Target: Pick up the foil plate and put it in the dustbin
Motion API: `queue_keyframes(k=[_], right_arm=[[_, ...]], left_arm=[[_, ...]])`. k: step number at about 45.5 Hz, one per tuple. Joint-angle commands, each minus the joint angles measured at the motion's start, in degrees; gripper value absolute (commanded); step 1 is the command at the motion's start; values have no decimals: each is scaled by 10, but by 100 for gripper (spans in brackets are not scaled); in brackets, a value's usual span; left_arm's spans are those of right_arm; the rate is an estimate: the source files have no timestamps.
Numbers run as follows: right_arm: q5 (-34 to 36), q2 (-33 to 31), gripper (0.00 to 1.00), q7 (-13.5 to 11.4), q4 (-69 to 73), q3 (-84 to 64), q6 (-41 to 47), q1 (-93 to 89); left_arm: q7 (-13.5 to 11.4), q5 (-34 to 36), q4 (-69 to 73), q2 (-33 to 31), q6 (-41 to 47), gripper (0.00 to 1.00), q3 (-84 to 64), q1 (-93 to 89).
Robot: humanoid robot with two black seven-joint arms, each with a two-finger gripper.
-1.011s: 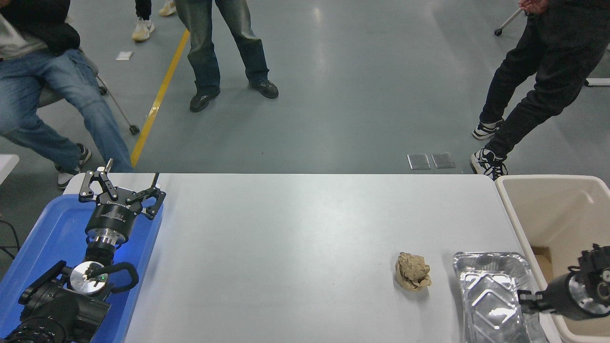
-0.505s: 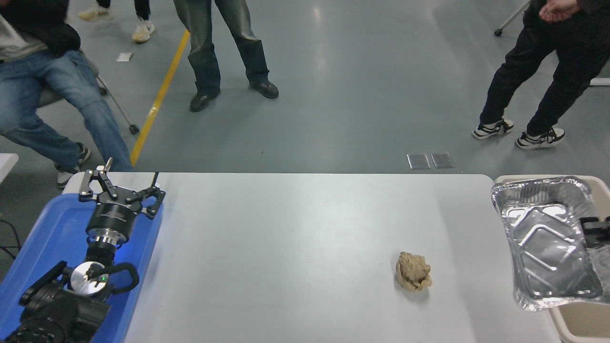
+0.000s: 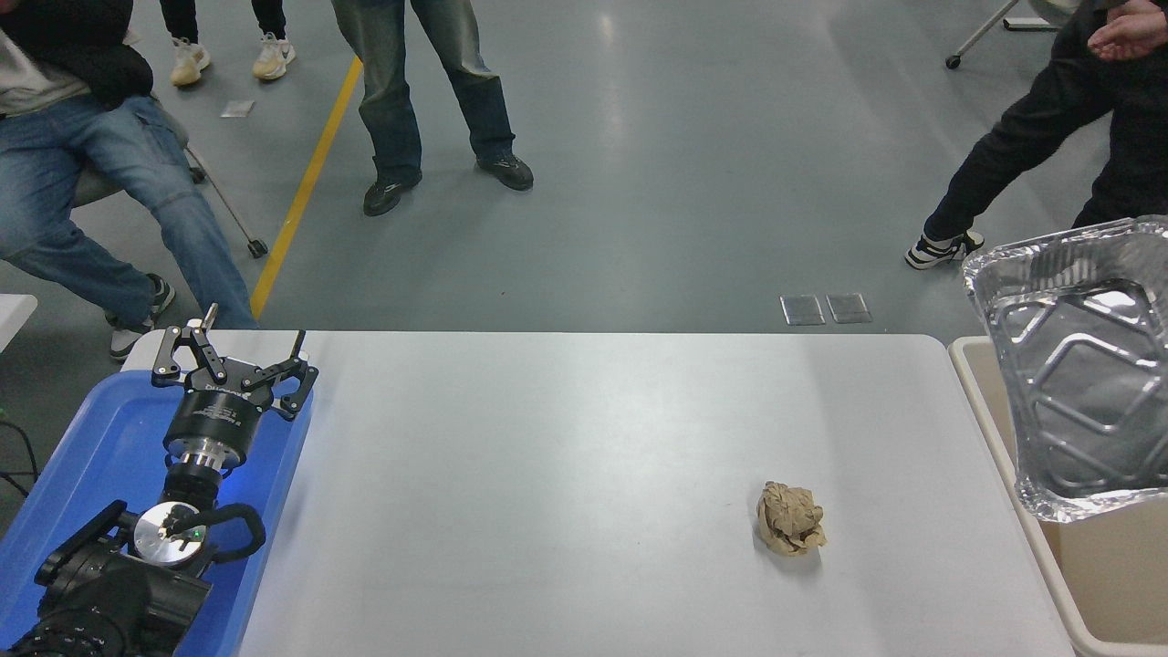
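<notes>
At the white table's (image 3: 566, 456) left end, the left gripper (image 3: 234, 358) rests parked over a blue tray (image 3: 82, 456), its fingers spread and empty. Right of centre lies a crumpled brown paper ball (image 3: 791, 518). Beyond the right edge, the foil plate (image 3: 1077, 365) hangs tilted above the dustbin (image 3: 1095, 584), likely ready for dropping; its holder is out of view.

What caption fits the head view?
Foil plate raised, tilted, above the dustbin; left gripper parked over the blue tray.
</notes>
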Motion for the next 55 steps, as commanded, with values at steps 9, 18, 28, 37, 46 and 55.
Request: queue_keyframes(k=[9, 18, 28, 37, 46, 55], right_arm=[[-131, -86, 0, 2, -208, 13, -162, -228], [-142, -132, 0, 5, -392, 118, -301, -519], [-138, -117, 0, 4, -590, 359, -341, -865], [-132, -12, 0, 4, -748, 515, -366, -1064], [-118, 48, 0, -3, -781, 527, -367, -1104], [-115, 72, 0, -4, -796, 525, -367, -1111]], left_arm=[[-1, 0, 0, 0, 0, 99, -1, 0], [-1, -1, 0, 0, 0, 99, -1, 0], [-1, 0, 0, 0, 0, 99, -1, 0], [-2, -1, 0, 0, 0, 99, -1, -1], [-2, -1, 0, 0, 0, 99, -1, -1], [-2, 0, 0, 0, 0, 99, -1, -1]])
